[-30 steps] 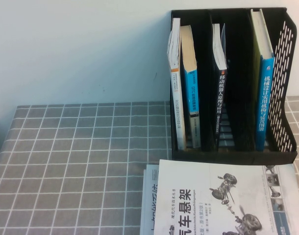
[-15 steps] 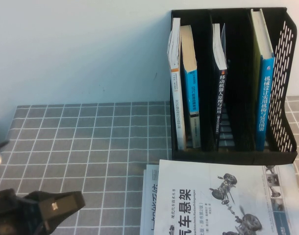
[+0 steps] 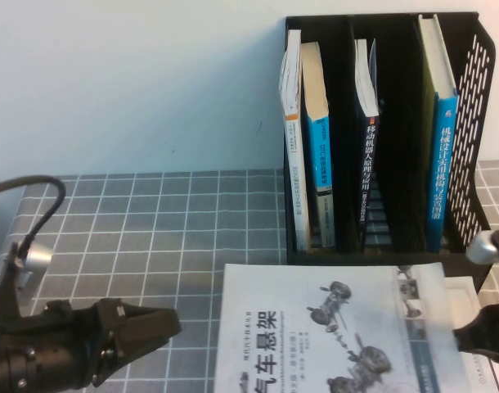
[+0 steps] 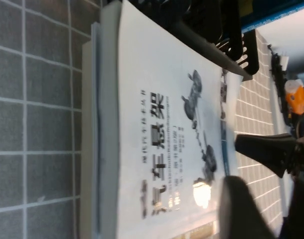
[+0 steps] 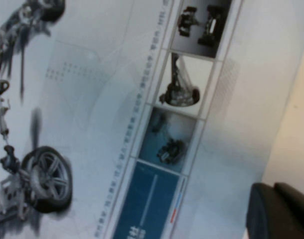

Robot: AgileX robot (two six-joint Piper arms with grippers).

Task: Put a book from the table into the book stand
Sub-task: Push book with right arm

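Altogether four books (image 3: 322, 147) stand racked, left hand (image 3: 147, 327) and right hand (image 3: 478, 334) low.

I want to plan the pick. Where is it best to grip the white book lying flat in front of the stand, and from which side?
Probably the white book by its right edge, from the robot's right: it lies flat, with the book under it sticking out there. The right gripper is already at that edge; the left gripper waits off to its left, before the book stand.
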